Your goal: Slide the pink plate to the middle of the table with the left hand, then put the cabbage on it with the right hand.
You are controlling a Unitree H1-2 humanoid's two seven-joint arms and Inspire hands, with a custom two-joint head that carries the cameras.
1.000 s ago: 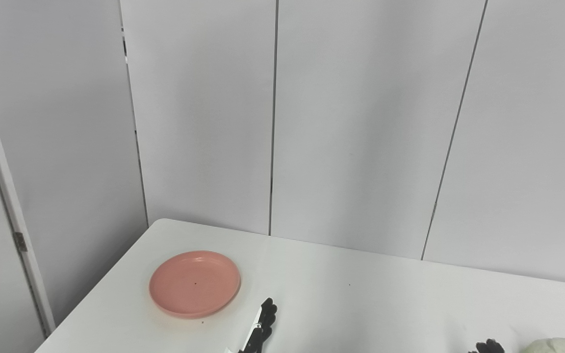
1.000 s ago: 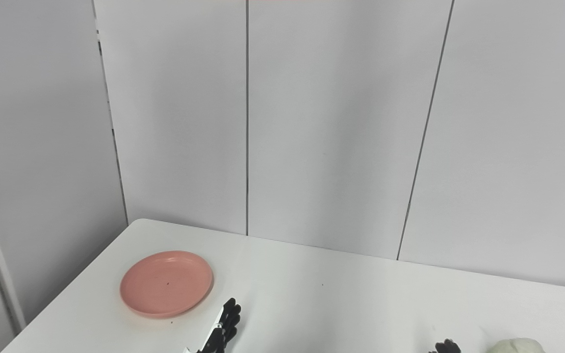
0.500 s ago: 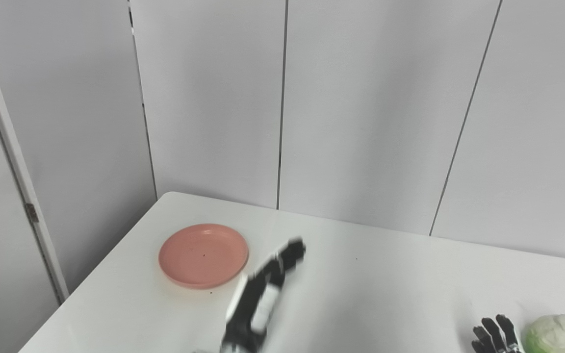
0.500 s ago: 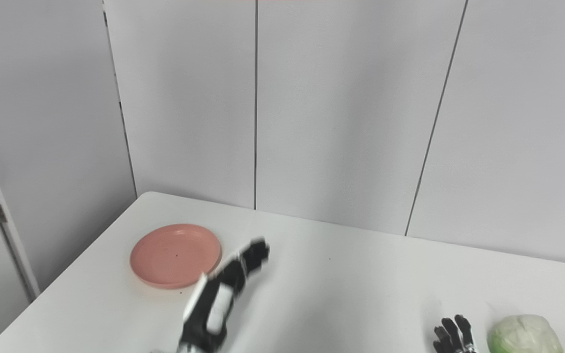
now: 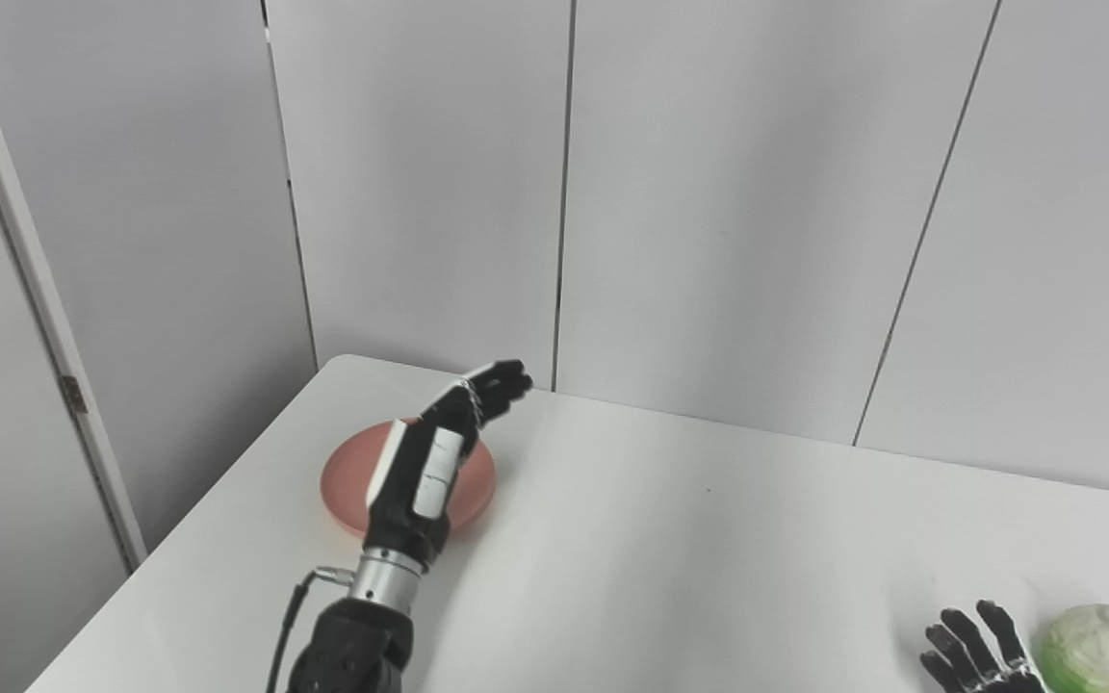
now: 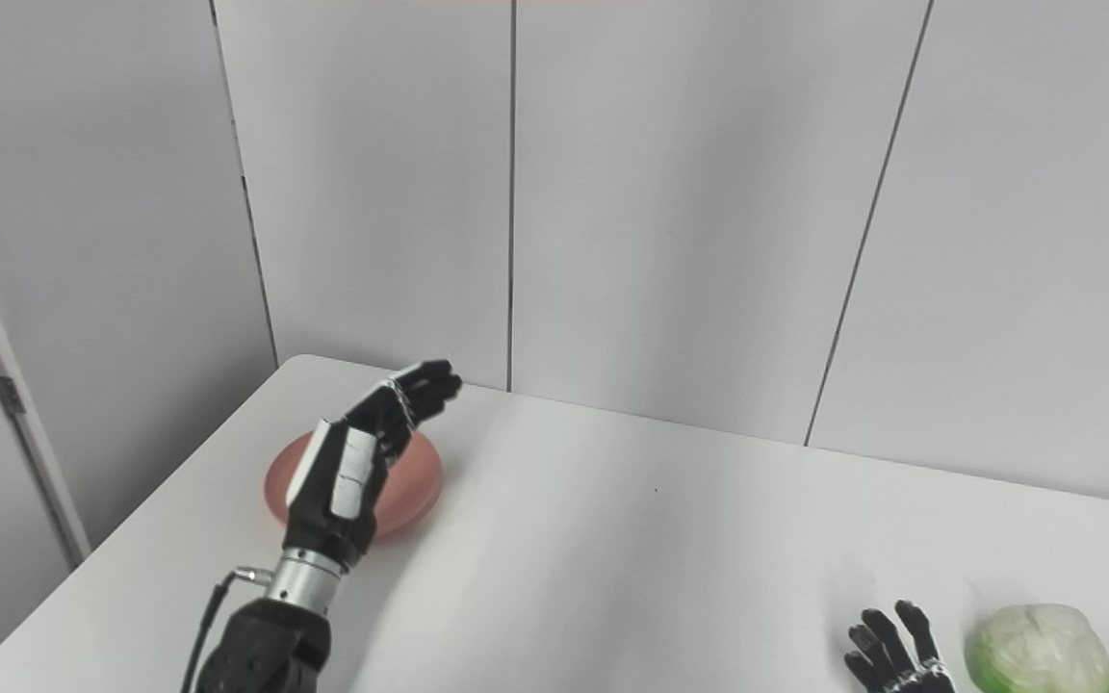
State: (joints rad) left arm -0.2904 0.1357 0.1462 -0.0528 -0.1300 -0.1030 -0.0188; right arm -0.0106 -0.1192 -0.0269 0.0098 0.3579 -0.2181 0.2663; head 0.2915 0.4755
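Nearest me, at the bottom right, my right hand (image 5: 973, 654) sits with fingers spread and holds nothing, just beside the cabbage (image 5: 1105, 647) on its left. The cabbage rests on the counter (image 5: 709, 577) at the near right corner, partly cut off by the picture's edge. The head has tilted down over the last second, so more of both shows now; I judge neither has really moved.

Further out on the left, my left hand (image 5: 429, 462) has swung up from the near edge and now hangs over the plate (image 5: 348, 481), fingers (image 5: 497, 383) stretched toward the far wall, close together and empty. Whether it touches the plate I cannot tell. The plate lies at the far left of the counter, not yet slid, so I read this as the reach before the push.

I can read no brand, label or writing anywhere.
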